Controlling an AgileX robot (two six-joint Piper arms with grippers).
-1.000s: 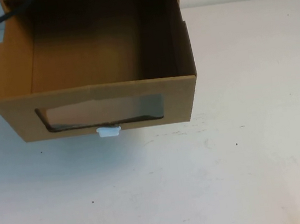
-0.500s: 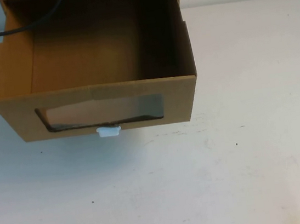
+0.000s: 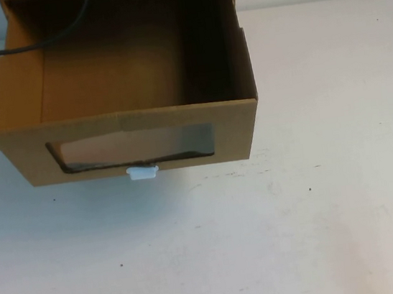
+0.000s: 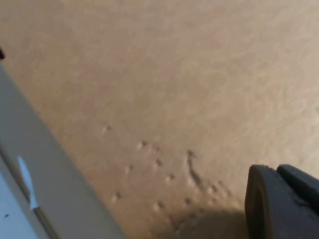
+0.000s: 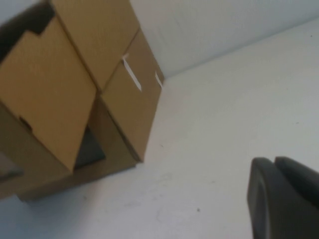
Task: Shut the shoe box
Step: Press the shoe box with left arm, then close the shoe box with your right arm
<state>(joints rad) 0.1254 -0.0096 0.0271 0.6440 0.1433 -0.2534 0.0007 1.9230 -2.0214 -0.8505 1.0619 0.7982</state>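
The brown cardboard shoe box [image 3: 127, 145] sits open, drawer pulled out, white tab [image 3: 142, 172] below its window.

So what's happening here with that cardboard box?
A brown cardboard drawer-style shoe box with a clear front window and a small white pull tab sits pulled open on the white table, empty inside. Nothing is gripping it. The left gripper is close against cardboard; the right gripper hangs over the table beside the box.

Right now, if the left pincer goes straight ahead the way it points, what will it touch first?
Most likely brown cardboard of the shoe box: it fills the left pincer's wrist view, very near. The right pincer faces bare table.
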